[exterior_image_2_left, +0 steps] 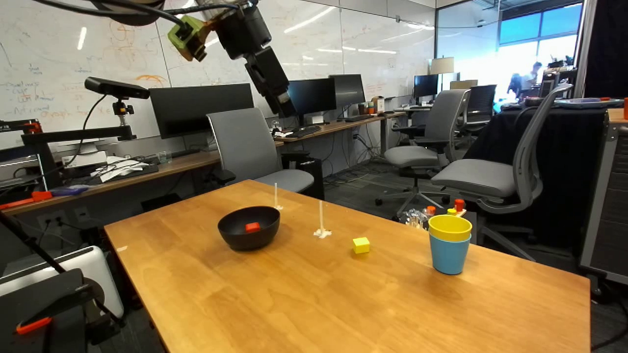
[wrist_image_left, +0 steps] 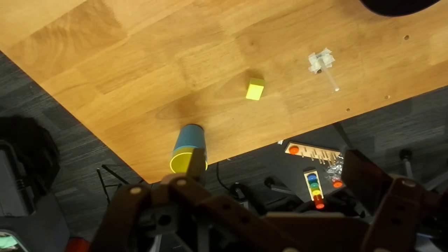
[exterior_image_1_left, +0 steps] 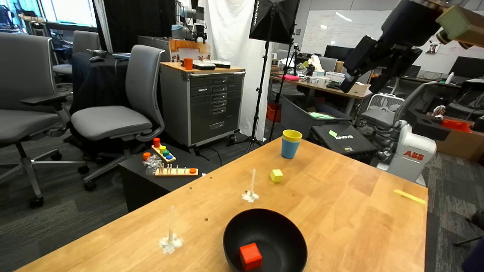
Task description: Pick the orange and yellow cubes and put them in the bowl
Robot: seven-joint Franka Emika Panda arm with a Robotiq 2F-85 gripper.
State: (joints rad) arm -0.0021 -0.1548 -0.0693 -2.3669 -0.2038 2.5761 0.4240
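Gripper (wrist_image_left: pixel 275 162): nearest thing in the wrist view, bottom of the frame. Your jaws are wide apart, nothing between them.
Bowl (exterior_image_1_left: pixel 278 223): closest thing on the table (exterior_image_1_left: pixel 359 196) in an exterior view, bottom middle of the frame.
Orange-red cube (exterior_image_1_left: pixel 250 257): sitting in the bowl, so I'd call you halfway.
Stick (exterior_image_1_left: pixel 253 183): farther of two, upright, taped down, pretty much between the bowl and the other cube. I'd lift well over it.
Yellow cube (exterior_image_1_left: pixel 276 175): a little past the stick, right of and below frame centre, out on the table. That's the bit left: grab, carry, drop.
Cup (exterior_image_1_left: pixel 290 145): upright beyond that cube with a gap between. Might get knocked if you swing wide.
Table edge (exterior_image_1_left: pixel 228 168): runs from lower left up toward the cup, tight-ish that side imo. Roomier toward the right of the frame.
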